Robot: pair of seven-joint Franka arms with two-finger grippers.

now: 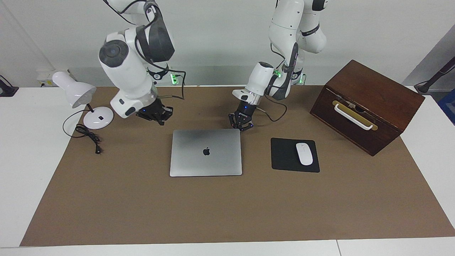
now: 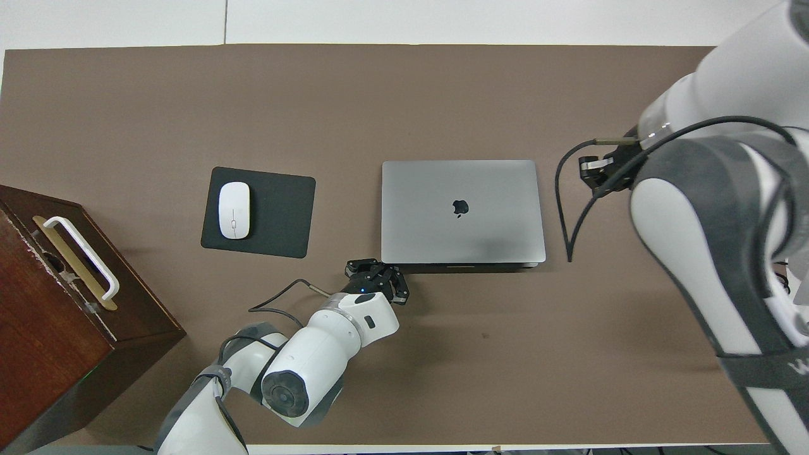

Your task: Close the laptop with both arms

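Note:
The silver-grey laptop [image 1: 206, 153] lies flat on the brown mat with its lid down and the apple logo facing up; it also shows in the overhead view [image 2: 461, 212]. My left gripper [image 1: 242, 127] hangs low at the laptop's robot-side corner toward the mouse pad, fingers spread and holding nothing; the overhead view shows it [image 2: 378, 273] just off that corner. My right gripper [image 1: 160, 116] hovers a little off the laptop's other robot-side corner, toward the lamp, and clear of the lid; the overhead view shows it [image 2: 597, 174] beside the laptop's short edge.
A black mouse pad [image 1: 284, 156] with a white mouse [image 1: 304, 153] lies beside the laptop toward the left arm's end. A dark wooden box [image 1: 366, 106] with a white handle stands past it. A white desk lamp [image 1: 81, 96] and its black cable [image 1: 89, 137] sit at the right arm's end.

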